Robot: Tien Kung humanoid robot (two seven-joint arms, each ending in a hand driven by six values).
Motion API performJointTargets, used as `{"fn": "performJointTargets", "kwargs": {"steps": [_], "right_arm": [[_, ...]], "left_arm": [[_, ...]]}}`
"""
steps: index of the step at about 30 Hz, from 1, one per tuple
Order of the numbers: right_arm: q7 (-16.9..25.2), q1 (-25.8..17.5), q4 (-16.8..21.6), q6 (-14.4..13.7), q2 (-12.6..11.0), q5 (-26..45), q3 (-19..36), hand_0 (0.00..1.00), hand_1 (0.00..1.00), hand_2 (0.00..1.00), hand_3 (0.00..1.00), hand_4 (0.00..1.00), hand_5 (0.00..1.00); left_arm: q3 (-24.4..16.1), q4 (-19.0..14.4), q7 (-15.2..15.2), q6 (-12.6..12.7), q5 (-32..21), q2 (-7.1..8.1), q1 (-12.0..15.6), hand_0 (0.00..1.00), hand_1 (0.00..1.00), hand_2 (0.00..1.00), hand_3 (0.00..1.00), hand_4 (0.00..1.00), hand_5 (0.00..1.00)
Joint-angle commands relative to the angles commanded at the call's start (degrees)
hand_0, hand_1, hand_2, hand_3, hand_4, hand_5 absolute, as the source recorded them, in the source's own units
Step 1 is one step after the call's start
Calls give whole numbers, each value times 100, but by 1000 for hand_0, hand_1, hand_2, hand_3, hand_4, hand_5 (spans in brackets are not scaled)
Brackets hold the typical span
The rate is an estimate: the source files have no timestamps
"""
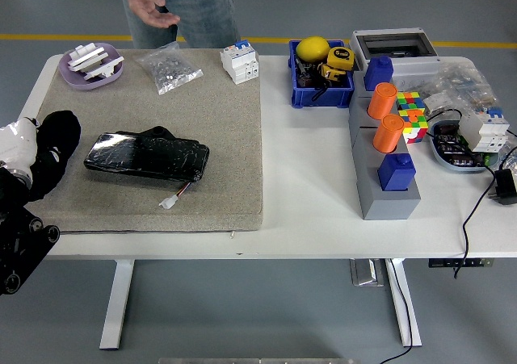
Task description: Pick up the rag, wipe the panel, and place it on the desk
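Fingers of the left hand (18,148), pale against the black arm, are mostly covered by the black rag (52,152) they clutch, so each finger's pose cannot be made out; the hand is cut off by the picture's left edge. The rag is a dark, crumpled, lumpy mass with no visible pattern, bunched around the hand and lying over the left edge of the beige mat (218,154), just left of the panel (146,156) and apart from it. The panel is a flat, glossy black slab with rounded corners, wrapped in what looks like wrinkled clear film, lying near the mat's middle; a small white connector (168,202) on thin wires sits just in front of the panel's right end. Behind the panel, at the mat's far edge, lie a clear bag of small parts (168,67), a purple tray (90,67) and a white circuit breaker (241,61). A person stands beyond the table, cut off at the top; one hand (150,3) hangs open above the far edge, touching nothing. The right hand is out of view.
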Motion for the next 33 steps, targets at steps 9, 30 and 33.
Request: {"fn": "performJointTargets", "kwargs": {"steps": [9, 30, 33], "right_arm": [[-5, 1, 6, -16, -13, -15, 4, 747, 598, 615, 569, 998, 518], [-23, 17, 5, -41, -30, -38, -58, 747, 597, 610, 569, 998, 515], [-27, 18, 5, -39, -28, -46, -42, 747, 597, 610, 569, 998, 515]], "left_arm": [[374, 324, -481, 114, -160, 111, -110, 269, 369, 511, 569, 453, 2], [600, 598, -1336, 461, -202, 202, -120, 306, 414, 508, 567, 451, 2], [611, 586, -1486, 441, -195, 214, -138, 306, 414, 508, 567, 451, 2]]}}
